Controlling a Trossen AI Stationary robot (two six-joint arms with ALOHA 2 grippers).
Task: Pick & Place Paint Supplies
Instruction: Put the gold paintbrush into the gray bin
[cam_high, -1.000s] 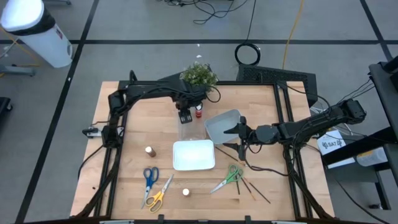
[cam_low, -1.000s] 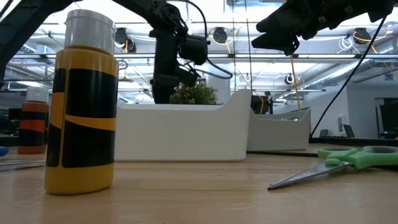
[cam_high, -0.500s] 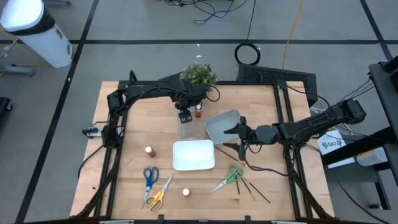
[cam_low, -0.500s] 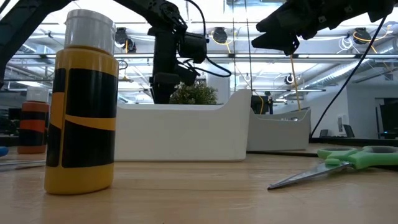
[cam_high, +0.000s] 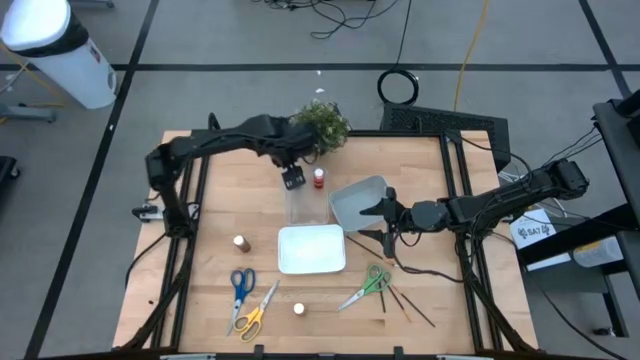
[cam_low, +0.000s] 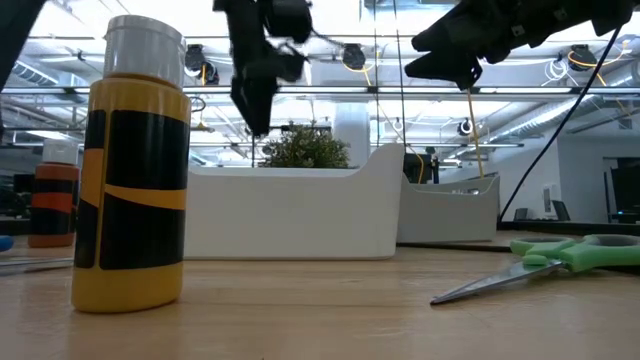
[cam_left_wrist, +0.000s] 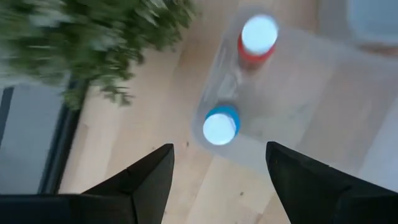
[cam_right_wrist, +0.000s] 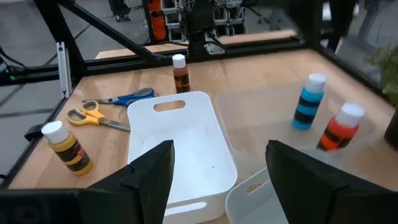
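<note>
Blue paint bottle (cam_left_wrist: 221, 126) and red paint bottle (cam_left_wrist: 257, 38), both white-capped cylinders, upright side by side inside the clear tray (cam_high: 306, 205) near the potted plant (cam_high: 320, 121). Left gripper (cam_high: 292, 178) raised above that tray, jaws apart and holding nothing. Brown bottle (cam_high: 241, 243) standing alone on the bench (cam_high: 230, 190); yellow bottle (cam_low: 134, 170) with black bands close to the front edge. Blue-handled scissors (cam_high: 240, 287) and yellow-handled scissors (cam_high: 254, 314) flat beside each other; green-handled scissors (cam_high: 368, 286) and thin dark brushes (cam_high: 405, 300) further right. Glossy white tray (cam_high: 312, 249) at centre, grey tray (cam_high: 357, 201) touching its corner. Right gripper (cam_high: 388, 222) hanging beside the grey tray, jaws parted, empty. Pale wood-plank bench, black frame, grey tiled floor.
</note>
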